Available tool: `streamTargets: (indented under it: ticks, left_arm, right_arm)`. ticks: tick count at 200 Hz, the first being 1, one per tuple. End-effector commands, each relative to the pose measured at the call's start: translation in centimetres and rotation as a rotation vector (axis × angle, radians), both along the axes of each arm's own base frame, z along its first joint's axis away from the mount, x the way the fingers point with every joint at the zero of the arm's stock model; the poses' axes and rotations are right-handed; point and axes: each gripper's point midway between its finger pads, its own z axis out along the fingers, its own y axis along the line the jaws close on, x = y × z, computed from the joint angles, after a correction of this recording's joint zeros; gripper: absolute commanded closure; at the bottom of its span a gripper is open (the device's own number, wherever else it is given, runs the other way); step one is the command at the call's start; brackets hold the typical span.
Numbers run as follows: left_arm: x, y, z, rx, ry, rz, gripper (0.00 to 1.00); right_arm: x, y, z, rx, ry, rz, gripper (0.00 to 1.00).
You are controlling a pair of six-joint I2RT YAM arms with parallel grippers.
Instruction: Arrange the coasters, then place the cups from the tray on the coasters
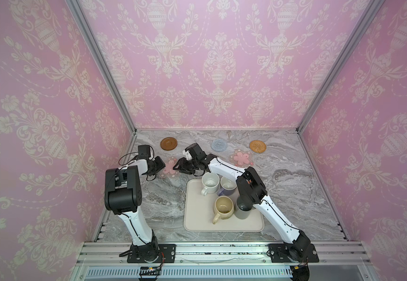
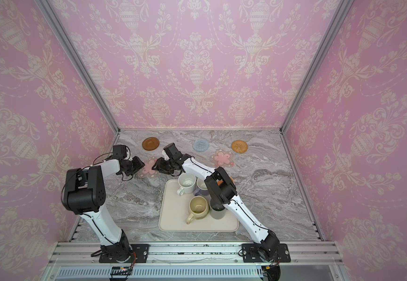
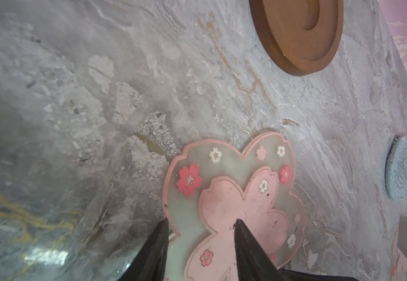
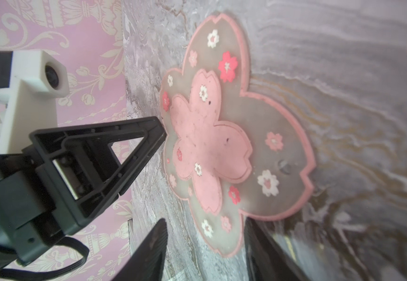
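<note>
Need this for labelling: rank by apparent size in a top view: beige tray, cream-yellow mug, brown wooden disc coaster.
1. beige tray
2. cream-yellow mug
3. brown wooden disc coaster, which lies farther away

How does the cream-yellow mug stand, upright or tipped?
Upright: the cream-yellow mug shows its round open mouth facing up, standing on the tray.

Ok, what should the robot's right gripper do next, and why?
Probably pull the right gripper back toward the white cup. The flower coaster between them lies flat, the left gripper and the right are open, holding nothing, and the cups still sit on the tray.
</note>
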Motion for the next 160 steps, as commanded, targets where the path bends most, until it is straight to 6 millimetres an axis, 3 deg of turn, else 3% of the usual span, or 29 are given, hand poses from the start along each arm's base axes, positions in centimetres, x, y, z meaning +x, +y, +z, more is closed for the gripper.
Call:
streamTargets:
  ticks: [1, 57, 107, 138, 160]
  left_arm:
    - [-1.1, -0.4, -2.6, -0.067, 0.075, 0.03, 0.53]
    - [-1.2, -0.5, -2.2, -0.084, 0.058, 0.055, 0.53]
    - [-1.3, -0.2, -1.8, -0.057, 0.067, 0.053, 0.53]
    - [-0.9, 0.3, 0.0, -0.026, 0.047, 0.052, 0.53]
    - [-0.8, 0.9, 2.5, 0.02, 0.027, 0.047, 0.53]
  right_arm:
    - [0.7, -2.0, -5.3, -0.09, 0.091, -0.063, 0.47]
    - [3.1, -2.3, -5.1, -0.053, 0.089, -0.118, 0.47]
    - [2.2, -2.8, -4.8, -0.066, 0.089, -0.092, 0.47]
    - [2.3, -3.5, -3.0, -0.076, 0.039, -0.075, 0.47]
    - [2.9, -4.0, -0.9, -0.066, -0.005, -0.075, 0.47]
